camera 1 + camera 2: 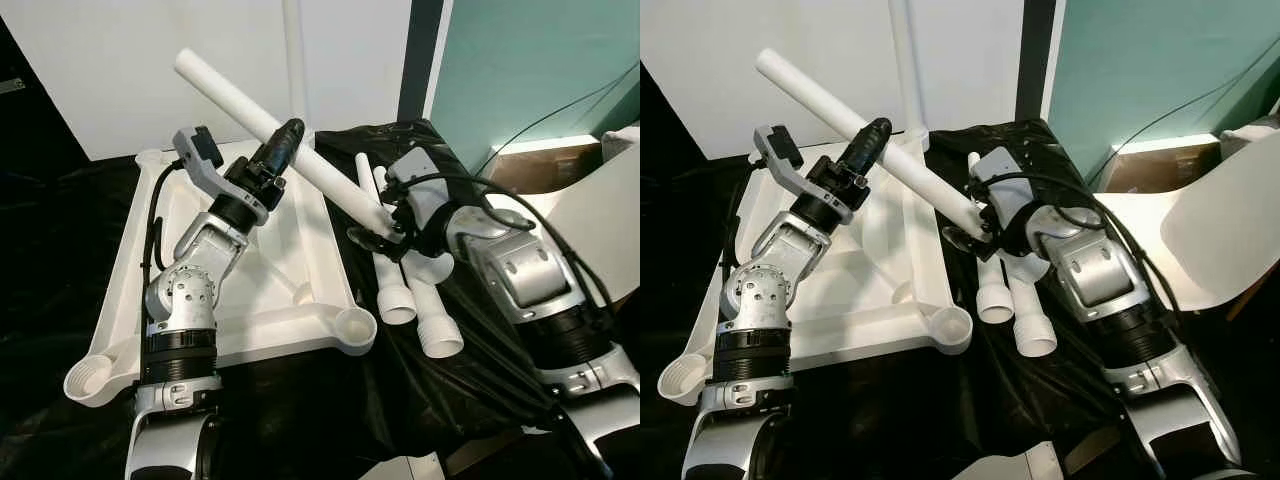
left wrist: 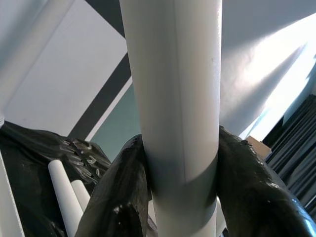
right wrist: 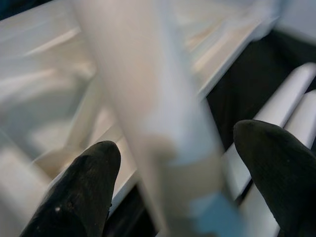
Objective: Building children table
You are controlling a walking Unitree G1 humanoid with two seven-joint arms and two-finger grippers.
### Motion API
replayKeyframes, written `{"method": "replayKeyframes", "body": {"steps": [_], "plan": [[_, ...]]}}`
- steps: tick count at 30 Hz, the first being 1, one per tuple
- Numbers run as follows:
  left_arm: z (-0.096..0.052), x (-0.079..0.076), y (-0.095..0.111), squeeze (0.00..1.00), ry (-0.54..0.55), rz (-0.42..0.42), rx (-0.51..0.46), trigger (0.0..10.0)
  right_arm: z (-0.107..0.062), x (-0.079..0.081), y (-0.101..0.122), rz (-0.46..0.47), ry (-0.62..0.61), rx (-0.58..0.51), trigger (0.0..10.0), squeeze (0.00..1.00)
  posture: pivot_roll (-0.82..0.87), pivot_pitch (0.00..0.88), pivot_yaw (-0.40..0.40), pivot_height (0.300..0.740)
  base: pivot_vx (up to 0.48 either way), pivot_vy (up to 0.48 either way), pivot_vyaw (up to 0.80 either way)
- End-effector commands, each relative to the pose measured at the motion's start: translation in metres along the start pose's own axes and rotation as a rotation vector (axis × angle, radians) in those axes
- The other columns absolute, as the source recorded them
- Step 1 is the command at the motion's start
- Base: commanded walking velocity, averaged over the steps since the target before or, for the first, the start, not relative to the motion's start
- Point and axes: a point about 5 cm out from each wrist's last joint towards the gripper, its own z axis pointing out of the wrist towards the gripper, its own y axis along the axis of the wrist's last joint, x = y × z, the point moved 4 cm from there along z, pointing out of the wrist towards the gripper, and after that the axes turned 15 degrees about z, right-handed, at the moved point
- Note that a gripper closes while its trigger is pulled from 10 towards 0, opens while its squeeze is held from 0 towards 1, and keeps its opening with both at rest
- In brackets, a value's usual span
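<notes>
Leg (image 1: 245, 100), a long white plastic tube, slants up over the tabletop (image 1: 275, 285), pinched mid-length between the left gripper's (image 1: 283, 140) fingers (image 2: 123, 192). Its lower end sits between the right gripper's (image 1: 378, 232) fingers (image 3: 84, 192), which are spread with a gap on each side. The tabletop is white, upside down, with round sockets at its corners, lying on black sheeting (image 1: 400, 400). Two more legs (image 1: 415, 300) with ribbed ends lie just beside its edge, under the right gripper.
</notes>
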Motion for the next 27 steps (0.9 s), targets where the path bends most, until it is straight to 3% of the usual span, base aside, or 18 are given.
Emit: {"method": "replayKeyframes", "body": {"steps": [1, 4, 5, 7, 8, 15, 17, 18, 22, 23, 24, 25, 27], "plan": [[-0.005, -0.015, 0.007, 0.0, -0.184, 0.048, -0.047, 0.0, -0.003, 0.004, 0.008, -0.01, 0.033, 0.007, 5.6, 0.0, -0.04, 0.0, 0.04, 0.74, 0.0, 0.0, 0.0], [-0.005, -0.015, 0.007, 0.0, -0.182, 0.056, -0.046, 0.0, -0.006, 0.005, 0.01, -0.008, 0.045, 0.028, 5.6, 0.0, -0.04, 0.0, 0.04, 0.74, 0.0, 0.0, 0.0], [-0.005, -0.015, 0.006, 0.0, -0.181, 0.061, -0.042, 0.0, -0.01, 0.005, 0.011, -0.005, 0.056, 0.043, 0.9, 0.0, -0.04, 0.0, 0.04, 0.74, 0.0, 0.0, 0.0], [-0.005, -0.015, 0.006, 0.0, -0.181, 0.064, -0.04, 0.0, -0.012, 0.006, 0.012, -0.001, 0.063, 0.052, 0.9, 0.0, -0.04, 0.0, 0.043, 0.74, 0.0, 0.0, 0.0], [-0.005, -0.015, 0.005, 0.0, -0.182, 0.065, -0.038, 0.0, -0.014, 0.008, 0.012, -0.002, 0.074, 0.059, 0.0, 0.0, -0.05, 0.0, 0.047, 0.74, 0.0, 0.0, 0.0], [-0.001, -0.016, 0.003, 0.0, -0.186, 0.08, -0.023, 0.0, -0.015, 0.011, 0.012, -0.004, 0.085, 0.061, 0.0, 0.0, -0.05, 0.0, 0.051, 0.74, 0.0, 0.0, 0.0], [-0.001, -0.017, 0.002, 0.0, -0.194, 0.095, -0.019, 0.4, -0.015, 0.01, 0.014, -0.001, 0.078, 0.054, 0.0, 0.0, -0.05, 0.0, 0.051, 0.74, 0.0, 0.0, 0.0], [-0.003, -0.02, 0.003, 1.0, -0.218, 0.091, -0.026, 10.0, -0.014, 0.009, 0.017, 0.007, 0.072, 0.044, 0.0, 0.0, -0.05, 0.0, 0.051, 0.74, 0.0, 0.0, 0.0], [-0.007, -0.031, 0.012, 1.0, -0.268, 0.091, -0.064, 10.0, -0.011, 0.008, 0.024, 0.031, 0.047, 0.01, 0.0, 0.0, -0.05, 0.0, 0.051, 0.74, 0.0, 0.0, 0.0], [-0.009, -0.032, 0.016, 0.86, -0.28, 0.097, -0.073, 10.0, -0.009, 0.007, 0.026, 0.036, 0.035, -0.005, 0.0, 0.0, -0.04, 0.0, 0.051, 0.74, 0.0, 0.0, 0.0], [-0.009, -0.032, 0.016, 0.86, -0.28, 0.097, -0.073, 10.0, -0.009, 0.007, 0.026, 0.036, 0.035, -0.005, 0.0, 0.0, -0.04, 0.0, 0.051, 0.74, 0.0, 0.0, 0.0], [-0.011, -0.034, 0.019, 0.0, -0.296, 0.105, -0.083, 10.0, -0.006, 0.008, 0.03, 0.045, 0.022, -0.028, 0.0, 0.0, -0.04, 0.0, 0.052, 0.74, 0.0, 0.0, 0.0], [-0.019, -0.041, 0.021, 0.0, -0.357, 0.114, -0.065, 10.0, -0.003, 0.01, 0.035, 0.049, 0.013, -0.063, 0.0, 0.0, -0.04, 0.0, 0.052, 0.74, 0.0, 0.0, 0.0]]}}
